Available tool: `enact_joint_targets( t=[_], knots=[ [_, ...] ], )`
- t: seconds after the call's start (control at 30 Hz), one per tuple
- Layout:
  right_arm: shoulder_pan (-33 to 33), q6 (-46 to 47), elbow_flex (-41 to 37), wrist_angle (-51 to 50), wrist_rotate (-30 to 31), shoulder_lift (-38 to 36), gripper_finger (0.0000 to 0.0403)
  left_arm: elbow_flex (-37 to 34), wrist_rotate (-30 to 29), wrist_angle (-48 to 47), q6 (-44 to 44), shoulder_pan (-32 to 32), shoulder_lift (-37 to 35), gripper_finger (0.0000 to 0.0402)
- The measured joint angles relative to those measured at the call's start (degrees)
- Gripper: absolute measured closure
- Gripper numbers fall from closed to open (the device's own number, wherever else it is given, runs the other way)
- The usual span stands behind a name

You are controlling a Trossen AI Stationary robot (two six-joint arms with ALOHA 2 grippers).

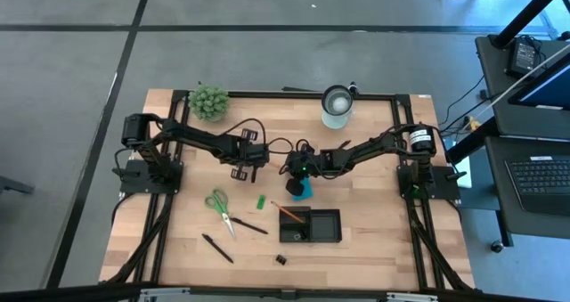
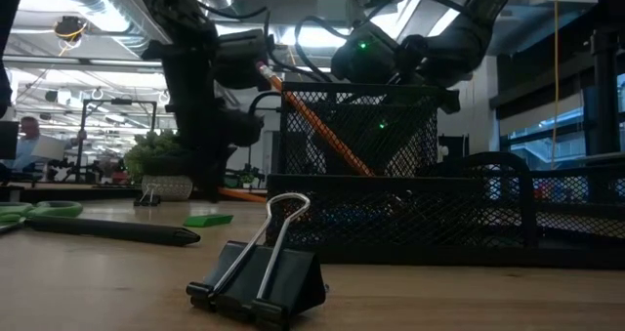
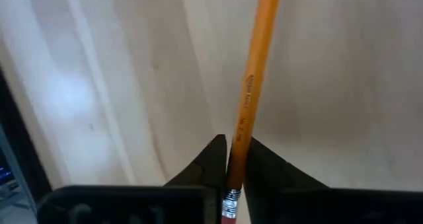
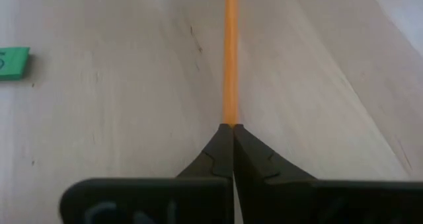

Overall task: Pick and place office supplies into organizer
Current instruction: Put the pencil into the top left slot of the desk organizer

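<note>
Pencil [image 3: 250, 92] lengthwise between left gripper [image 3: 236, 159] fingers

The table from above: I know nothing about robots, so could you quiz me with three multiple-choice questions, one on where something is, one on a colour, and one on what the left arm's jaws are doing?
1. Where do the scissors lie relative to the organizer?
A. inside it
B. outside it, on the left arm's side
C. stacked on top of it

2. What colour is the note pad?
A. red
B. yellow
C. blue

3. The left arm's jaws are:
A. wide open
B. closed on a pencil
C. closed on nothing

Answers:
1 B, the high view shows them on bare wood beside the tray.
2 C, it shows blue just behind the organizer.
3 B, the left wrist view shows the pencil pinched between them.
</note>
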Motion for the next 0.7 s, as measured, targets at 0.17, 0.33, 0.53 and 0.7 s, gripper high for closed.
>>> enact_joint_targets(
  t=[0.17,0.33,0.53,0.7],
  knots=[
    [0.3,-1.2,-0.2,2.9,0.4,0.0,0.0393,0.0,1.2,-1.7,0.9,0.0,0.0,0.0385],
    [0.3,-1.6,-0.1,2.6,0.1,0.1,0.0348,0.0,0.7,-2.3,-0.4,0.0,0.0,0.0385],
    [0.4,-0.2,-0.2,-2.1,-0.7,-3.1,0.0262,0.9,-0.9,-3.1,-1.1,-0.3,0.0,0.0385],
    [0.4,-2.9,-0.5,-10.2,-0.6,-9.1,0.0204,2.1,-7.3,-5.3,-2.0,-0.3,-0.1,0.0385]
  ],
)
